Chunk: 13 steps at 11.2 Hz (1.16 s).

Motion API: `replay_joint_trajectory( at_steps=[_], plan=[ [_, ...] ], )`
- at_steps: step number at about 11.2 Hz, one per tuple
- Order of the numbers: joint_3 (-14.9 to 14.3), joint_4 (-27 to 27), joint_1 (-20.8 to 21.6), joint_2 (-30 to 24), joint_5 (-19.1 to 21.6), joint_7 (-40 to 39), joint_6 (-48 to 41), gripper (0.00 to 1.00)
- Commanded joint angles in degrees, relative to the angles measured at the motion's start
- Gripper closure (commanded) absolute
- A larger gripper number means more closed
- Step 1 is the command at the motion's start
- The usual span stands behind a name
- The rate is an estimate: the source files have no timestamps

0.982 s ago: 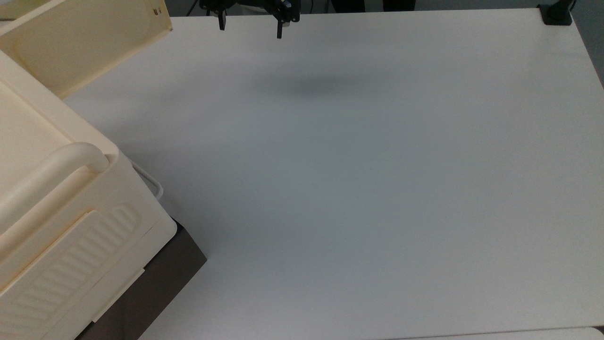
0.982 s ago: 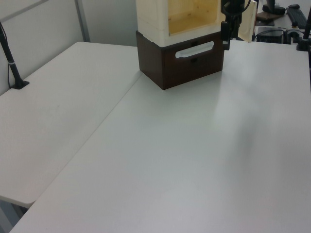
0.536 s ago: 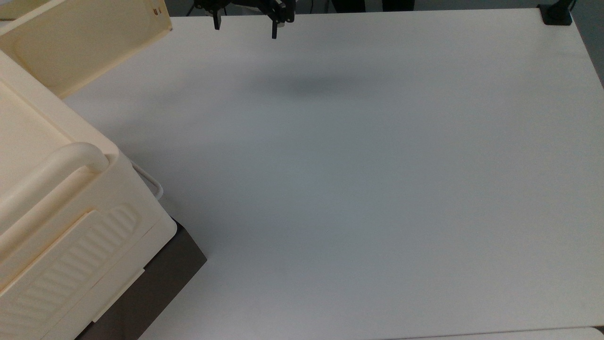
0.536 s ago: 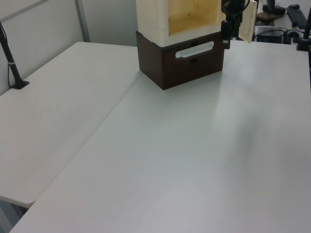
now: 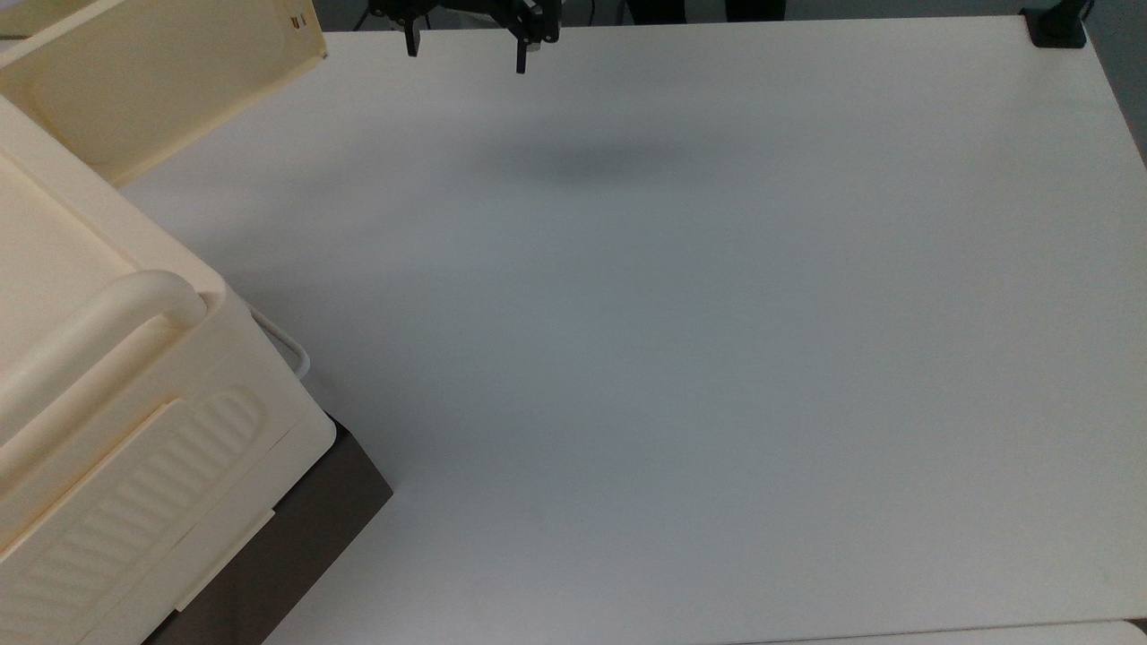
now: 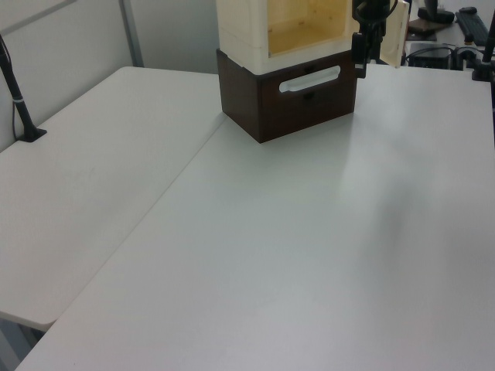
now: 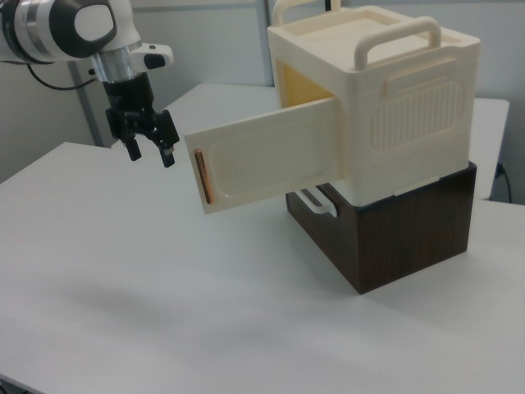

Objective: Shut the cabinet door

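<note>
One flat cream-yellow plastic cabinet door [image 7: 267, 156] is swung wide open; the black two-finger gripper [image 7: 150, 153], fingers apart at its 9 o'clock, is best pressed near the free edge

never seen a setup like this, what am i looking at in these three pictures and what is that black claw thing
The black claw is the gripper of a robot arm, a machine that moves things the way a hand would. Its two fingers are spread apart and it holds nothing.

All three pictures show the same moment from different cameras. The top view looks down on the white table, the left view looks along the table toward the cabinet's open front, and the right view sees it from the side, with the arm at the right view's left.

On the table stands a cream-yellow cabinet with bar handles on top, sitting on a dark brown base that has a white handle. The cabinet door is swung wide open. The gripper hangs in the air just beyond the door's free edge, not touching it.
</note>
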Motion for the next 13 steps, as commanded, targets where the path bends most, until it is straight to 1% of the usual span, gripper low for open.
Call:
replay_joint_trajectory(
  at_steps=[1,2,3,4,5,9,11,13],
  plan=[
    [-0.25,-0.82,0.3,-1.24,0.12,-0.13,-0.73,0.0],
    [-0.25,-0.82,0.39,-1.07,0.12,-0.3,-0.55,0.12],
    [-0.17,-0.82,0.65,-0.98,0.12,-0.31,-0.46,0.45],
    [-0.16,-0.99,0.74,-0.98,0.21,-0.31,-0.46,0.83],
    [-0.16,-1.0,0.83,-0.98,0.21,-0.31,-0.46,1.0],
    [-0.16,-0.73,0.57,-1.33,0.21,-0.3,-1.07,1.0],
    [-0.43,1.63,0.13,-1.42,0.21,-0.22,-1.16,1.0],
    [-1.22,6.1,-0.75,-2.3,0.21,-0.22,-3.87,1.0]
  ],
)
